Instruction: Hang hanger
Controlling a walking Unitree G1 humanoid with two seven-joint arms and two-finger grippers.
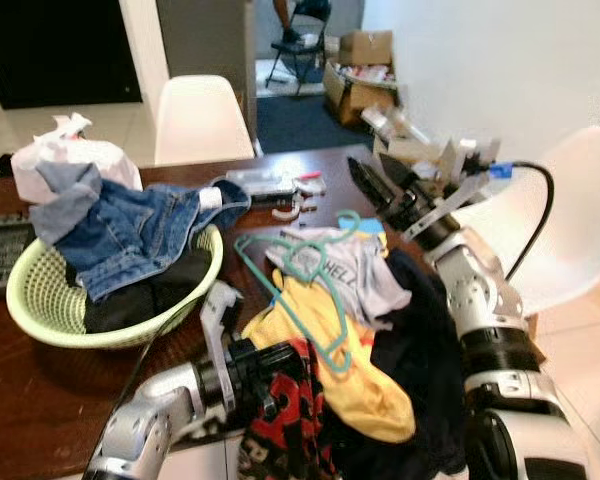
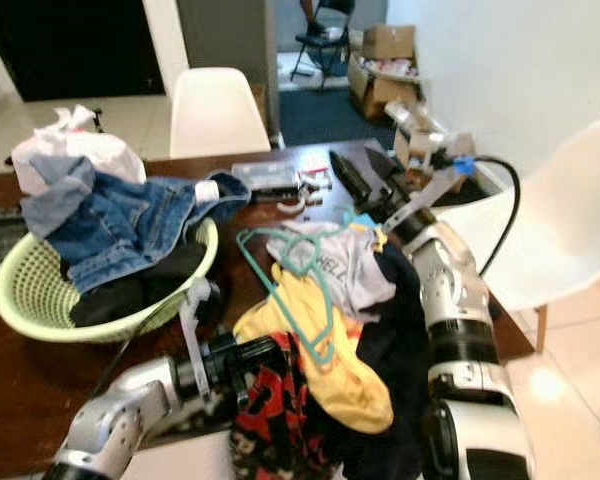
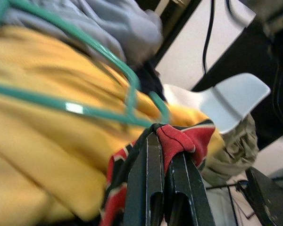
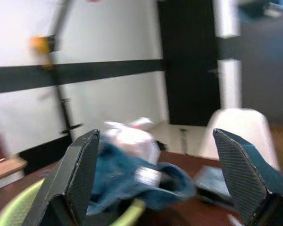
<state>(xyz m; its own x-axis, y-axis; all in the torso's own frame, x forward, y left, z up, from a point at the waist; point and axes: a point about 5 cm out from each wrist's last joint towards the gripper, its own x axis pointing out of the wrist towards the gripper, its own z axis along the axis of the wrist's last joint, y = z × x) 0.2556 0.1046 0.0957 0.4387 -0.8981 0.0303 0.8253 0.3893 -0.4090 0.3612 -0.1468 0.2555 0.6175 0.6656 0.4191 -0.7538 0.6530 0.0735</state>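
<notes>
L gripper (image 3: 166,155) is pinching a fold of red-and-black cloth (image 3: 184,141), fingers (image 3: 146,188) closing tight on it. Green hanger (image 3: 85,109) is lying across yellow cloth (image 3: 42,141) just beyond the tips. Grey shirt (image 3: 108,28) is sitting w/ the hanger's far arm on it. White chair seat (image 3: 226,101) is showing behind.

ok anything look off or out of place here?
Yes. The teal hanger lies loose on the clothes pile on the table, while the left gripper pinches the red-and-black garment instead. The right gripper hovers open.
</notes>
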